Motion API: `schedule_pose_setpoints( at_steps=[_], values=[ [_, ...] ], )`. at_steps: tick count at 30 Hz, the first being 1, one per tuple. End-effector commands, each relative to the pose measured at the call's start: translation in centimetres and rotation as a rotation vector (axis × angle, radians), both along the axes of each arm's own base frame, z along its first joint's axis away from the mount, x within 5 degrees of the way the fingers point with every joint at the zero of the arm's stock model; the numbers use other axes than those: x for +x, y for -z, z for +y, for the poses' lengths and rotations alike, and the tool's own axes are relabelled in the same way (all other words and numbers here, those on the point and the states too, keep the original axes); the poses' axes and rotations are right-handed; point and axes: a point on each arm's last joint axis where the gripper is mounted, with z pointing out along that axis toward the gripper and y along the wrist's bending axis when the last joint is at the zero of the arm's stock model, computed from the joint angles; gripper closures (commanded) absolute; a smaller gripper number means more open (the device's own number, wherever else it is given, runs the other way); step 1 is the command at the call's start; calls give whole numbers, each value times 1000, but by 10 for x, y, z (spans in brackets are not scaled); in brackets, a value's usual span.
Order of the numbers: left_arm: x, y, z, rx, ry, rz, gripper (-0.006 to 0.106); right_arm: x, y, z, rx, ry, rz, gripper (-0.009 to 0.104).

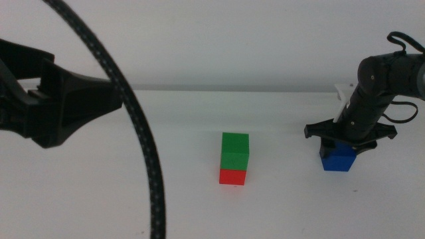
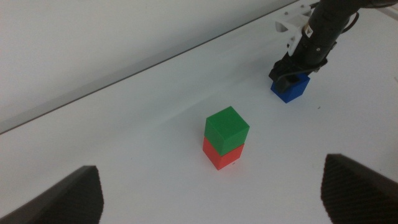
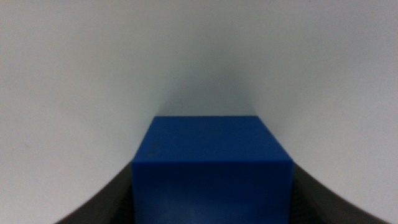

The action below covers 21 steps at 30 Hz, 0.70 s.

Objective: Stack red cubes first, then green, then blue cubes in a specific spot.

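stack: green [image 1: 235, 151] sits right on top of the red cube [image 1: 232, 176], mid-table
blue cube [image 1: 338, 159]: off to the stack's right, under the right gripper [image 1: 346, 138]

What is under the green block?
A red block sits under the green block. Only its sides show; its top is covered. The blue block is apart, at the right gripper.

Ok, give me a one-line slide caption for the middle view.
Right gripper down over the blue cube, green cube already on red cube, left gripper waiting at left.
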Motion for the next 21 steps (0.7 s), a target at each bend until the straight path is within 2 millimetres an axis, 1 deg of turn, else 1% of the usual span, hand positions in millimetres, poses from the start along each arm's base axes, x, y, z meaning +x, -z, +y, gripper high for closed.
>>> schedule_pose_setpoints(
  at_steps=[1, 3, 4, 6, 7, 10, 12, 14, 15, 17, 21],
  values=[
    [1, 0, 1, -11, -12, -11, 7, 3, -3, -1, 5, 22, -23, 58],
    [1, 0, 1, -11, -12, -11, 7, 1, -2, 3, 3, 32, -5, 75],
    [1, 0, 1, -11, -12, -11, 7, 0, -4, 5, 0, 38, 0, 79],
    [1, 0, 1, -11, -12, -11, 7, -4, -20, 15, -16, 55, -1, 79],
    [1, 0, 1, -11, -12, -11, 7, -5, -31, 20, -23, 74, -18, 79],
    [1, 0, 1, -11, -12, -11, 7, -10, -82, 39, -27, 124, -106, 78],
    [1, 0, 1, -11, -12, -11, 7, -14, -117, 56, -13, 143, -160, 78],
    [1, 0, 1, -11, -12, -11, 7, -16, -140, 76, 5, 141, -211, 78],
    [1, 0, 1, -11, -12, -11, 7, -17, -148, 87, 15, 138, -227, 78],
    [1, 0, 1, -11, -12, -11, 7, -22, -155, 107, 28, 134, -237, 78],
    [1, 0, 1, -11, -12, -11, 7, -31, -157, 146, 61, 133, -242, 78]
  ],
)
